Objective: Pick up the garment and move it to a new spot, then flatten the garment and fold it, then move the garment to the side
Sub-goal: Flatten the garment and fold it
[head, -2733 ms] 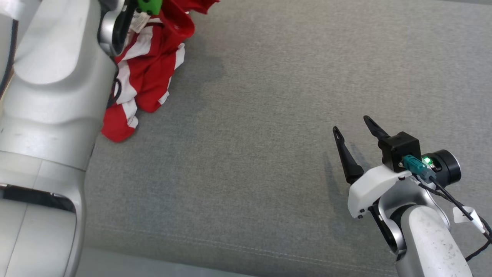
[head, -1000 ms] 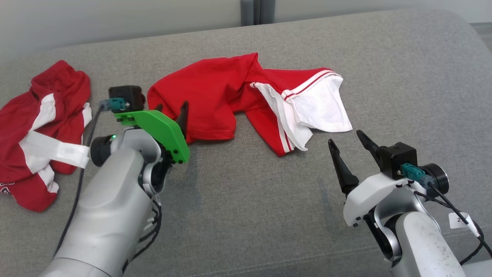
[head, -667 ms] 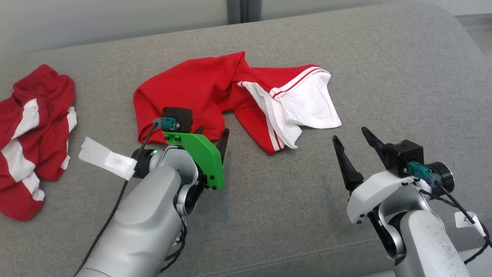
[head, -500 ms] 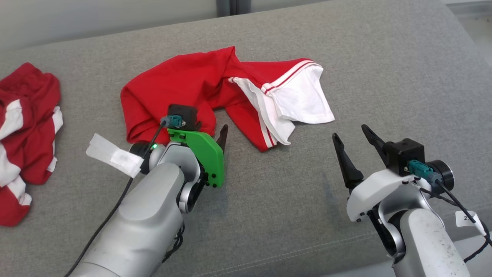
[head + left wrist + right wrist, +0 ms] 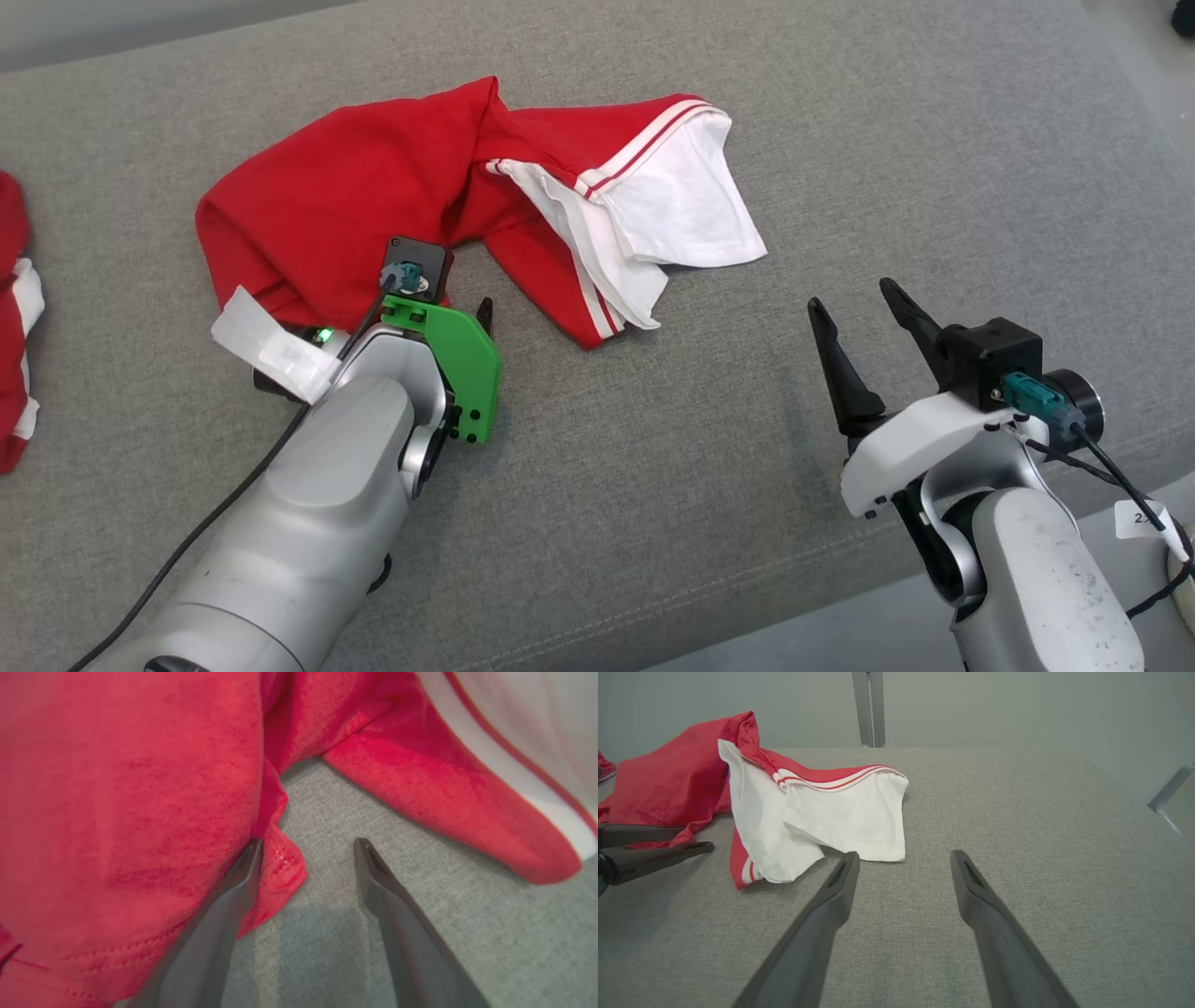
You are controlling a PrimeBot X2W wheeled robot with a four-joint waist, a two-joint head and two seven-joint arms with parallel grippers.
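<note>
The garment (image 5: 345, 196) is a red shirt with a white, red-striped sleeve (image 5: 681, 205), lying crumpled on the grey upholstered surface (image 5: 653, 420). My left gripper (image 5: 464, 308) is open at the shirt's near red hem. In the left wrist view a hem corner (image 5: 280, 868) pokes between the fingers of my left gripper (image 5: 308, 843), and the left finger's tip touches the cloth. My right gripper (image 5: 852, 297) hovers open and empty to the right. The right wrist view shows my right gripper (image 5: 905, 854) just short of the white sleeve (image 5: 850, 812), with my left gripper (image 5: 698, 840) at far left.
A second red and white garment (image 5: 14, 308) lies at the far left edge. The surface's front edge (image 5: 934, 569) runs along the lower right. A wall and a metal post (image 5: 868, 709) stand behind the surface.
The head camera has shifted, so everything sits further left. My left gripper has come from the left pile's side to the shirt's near hem. The right arm has moved too.
</note>
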